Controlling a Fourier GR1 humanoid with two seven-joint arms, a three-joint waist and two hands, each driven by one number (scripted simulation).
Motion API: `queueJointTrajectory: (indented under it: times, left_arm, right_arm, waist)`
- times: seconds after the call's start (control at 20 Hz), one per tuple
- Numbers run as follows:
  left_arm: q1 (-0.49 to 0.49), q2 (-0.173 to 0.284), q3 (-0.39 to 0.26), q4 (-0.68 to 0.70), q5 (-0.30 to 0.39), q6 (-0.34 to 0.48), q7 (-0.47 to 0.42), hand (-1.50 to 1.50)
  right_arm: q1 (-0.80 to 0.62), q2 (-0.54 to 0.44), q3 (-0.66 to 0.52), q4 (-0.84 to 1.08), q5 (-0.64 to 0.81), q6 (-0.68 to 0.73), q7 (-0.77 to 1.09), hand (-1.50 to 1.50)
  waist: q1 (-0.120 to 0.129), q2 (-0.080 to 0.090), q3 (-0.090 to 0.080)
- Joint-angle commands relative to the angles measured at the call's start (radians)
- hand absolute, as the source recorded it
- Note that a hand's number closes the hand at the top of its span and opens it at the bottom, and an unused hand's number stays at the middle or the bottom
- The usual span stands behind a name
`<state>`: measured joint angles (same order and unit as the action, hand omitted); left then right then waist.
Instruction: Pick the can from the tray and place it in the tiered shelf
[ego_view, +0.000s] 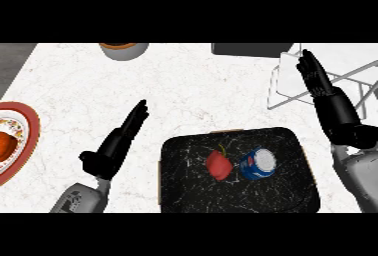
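A blue can (258, 163) with a white top lies on the black marbled tray (288, 195) at the counter's lower middle, right beside a red pepper (219, 165). The tiered shelf (347, 77), a pale wire frame, stands at the upper right. My right hand (316, 75) is open with straight fingers, raised in front of the shelf and well above and to the right of the can. At the tray's left my left hand (124, 135) is open, fingers straight and pointing up the counter. Neither hand touches the can.
A red-rimmed plate (26, 125) with food sits at the left edge. A grey pot (124, 50) with an orange rim stands at the top. A dark slab (251, 49) lies at the top, left of the shelf.
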<state>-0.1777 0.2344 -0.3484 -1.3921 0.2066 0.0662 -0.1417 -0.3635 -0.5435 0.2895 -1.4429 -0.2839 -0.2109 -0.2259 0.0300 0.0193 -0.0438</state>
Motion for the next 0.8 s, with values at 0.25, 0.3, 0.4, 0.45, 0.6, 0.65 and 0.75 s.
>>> queueJointTrajectory:
  times: [0.25,0.3,0.4,0.45,0.6,0.65,0.75]
  left_arm:
    - [0.174,0.114,0.220,0.122,0.100,0.133,0.206,0.00]
    - [0.163,0.083,0.187,0.112,0.095,0.116,0.179,0.00]
    - [0.156,0.083,0.210,0.121,0.125,0.134,0.257,0.00]
    - [0.165,0.110,0.222,0.091,0.146,0.109,0.289,0.00]
    - [0.160,0.145,0.243,0.099,0.163,0.057,0.321,0.00]
    - [0.192,0.140,0.240,0.070,0.155,0.063,0.314,0.00]
    - [0.176,0.110,0.213,0.036,0.137,0.101,0.359,0.00]
  right_arm:
    - [0.193,-0.156,-0.220,-0.080,-0.029,-0.131,0.049,1.50]
    - [0.277,-0.301,-0.124,0.132,0.180,-0.169,0.167,1.50]
    - [0.338,-0.194,-0.180,0.097,0.027,-0.193,0.246,1.50]
    - [0.369,-0.149,-0.182,0.057,-0.001,-0.205,0.238,1.50]
    - [0.540,-0.127,-0.223,-0.096,-0.047,-0.160,0.107,-1.50]
    - [0.575,-0.149,-0.217,-0.166,-0.033,-0.144,0.128,-1.50]
    - [0.648,-0.208,-0.236,-0.224,-0.054,-0.039,0.081,-1.50]
  waist:
    - [-0.099,-0.037,0.044]
    - [-0.110,0.001,0.028]
    - [-0.096,-0.022,0.042]
    - [-0.071,-0.026,0.044]
    - [-0.059,-0.025,0.044]
    - [-0.050,-0.025,0.043]
    - [-0.052,-0.025,0.044]
